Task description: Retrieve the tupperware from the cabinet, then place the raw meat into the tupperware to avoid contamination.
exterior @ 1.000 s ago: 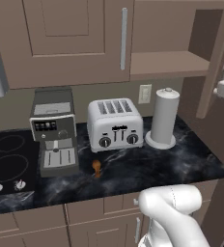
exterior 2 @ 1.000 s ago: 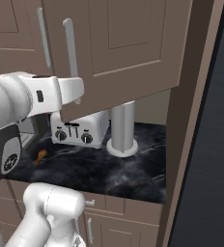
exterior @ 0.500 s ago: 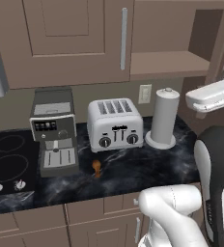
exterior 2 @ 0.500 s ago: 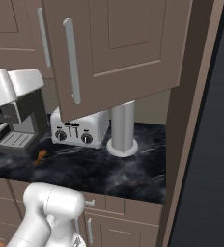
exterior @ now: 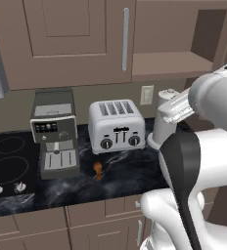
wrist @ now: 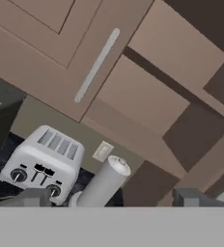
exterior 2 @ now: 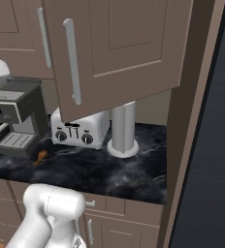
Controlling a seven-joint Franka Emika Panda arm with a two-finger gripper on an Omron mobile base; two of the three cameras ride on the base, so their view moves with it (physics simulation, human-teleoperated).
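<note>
The cabinet (exterior: pixel 76 39) hangs above the counter. Its right door (exterior 2: pixel 119 48) is swung open, and a bare inner shelf (exterior: pixel 169 63) shows behind it. The tupperware is out of view. The raw meat (exterior: pixel 98 169), a tiny orange-brown piece, lies on the dark counter in front of the toaster (exterior: pixel 116 126); it is also seen from the other side (exterior 2: pixel 40 156). My gripper (wrist: pixel 114 200) is open and holds nothing. It hangs in the air to the right of the toaster, facing the open shelf (wrist: pixel 147 91) and a silver door handle (wrist: pixel 97 65).
A tall grey cylinder (exterior 2: pixel 124 128) stands right of the toaster, partly behind my arm (exterior: pixel 193 146). A coffee machine (exterior: pixel 54 132) and a stove top (exterior: pixel 8 161) sit to the left. The open door overhangs the toaster and the cylinder. A dark tall panel (exterior 2: pixel 206 121) bounds the counter's right end.
My arm has swung, filling more of the right side of the left base view and sliding off the left edge of the right base view. The door and the meat have not moved.
</note>
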